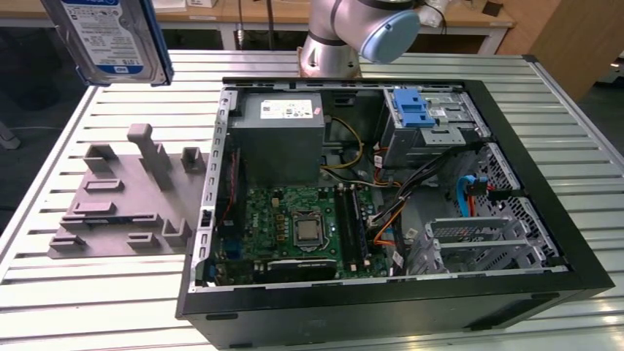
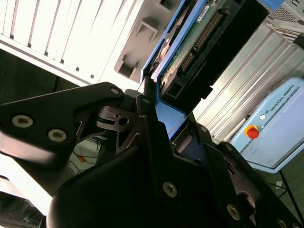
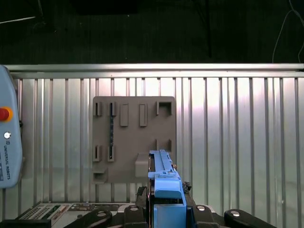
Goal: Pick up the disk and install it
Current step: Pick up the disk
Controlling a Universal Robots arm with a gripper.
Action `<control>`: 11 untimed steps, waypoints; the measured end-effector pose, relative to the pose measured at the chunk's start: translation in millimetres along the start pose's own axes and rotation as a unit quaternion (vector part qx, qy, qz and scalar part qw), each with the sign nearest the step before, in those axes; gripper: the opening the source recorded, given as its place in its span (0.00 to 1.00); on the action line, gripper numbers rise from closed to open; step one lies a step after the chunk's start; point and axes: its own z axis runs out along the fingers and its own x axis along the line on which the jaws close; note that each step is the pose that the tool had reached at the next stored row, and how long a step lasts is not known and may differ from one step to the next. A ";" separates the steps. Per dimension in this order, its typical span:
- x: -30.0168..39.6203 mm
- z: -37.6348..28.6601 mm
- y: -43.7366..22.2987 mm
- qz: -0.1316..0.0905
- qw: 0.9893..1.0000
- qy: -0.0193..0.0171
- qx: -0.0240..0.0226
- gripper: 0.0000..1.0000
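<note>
While the disk (image 1: 112, 40) is hanging high above the bench (image 1: 98, 292) near the grey fixture plate (image 1: 122, 205), the tool (image 3: 165, 197) is clenching around its blue-railed edge.

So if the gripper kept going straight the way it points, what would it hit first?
Likely the grey fixture plate on the slatted table: the gripper, shut on the disk, aims the disk's free end at a corner of it. The gap between is hard to judge.
</note>
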 end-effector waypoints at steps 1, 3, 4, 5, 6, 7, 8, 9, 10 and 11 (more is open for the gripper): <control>0.0 0.0 -0.6 0.000 1.000 0.000 0.000 0.36; 0.0 0.0 -2.0 0.000 1.000 0.000 0.000 0.36; -0.1 -0.1 -2.5 0.000 1.000 0.000 0.000 0.36; 0.0 0.0 -2.7 0.000 1.000 0.000 0.000 0.36; 0.0 0.0 -2.9 0.000 1.000 0.000 0.000 0.36; 0.0 -0.1 -3.5 0.000 1.000 0.000 0.000 0.36; 0.0 -0.1 -4.1 0.000 1.000 0.000 0.000 0.36; 0.0 -0.1 -4.6 0.000 1.000 0.000 0.000 0.36; -0.1 -0.1 -5.0 0.000 1.000 0.000 0.000 0.36; -0.1 -0.1 -5.5 0.000 1.000 0.000 0.000 0.36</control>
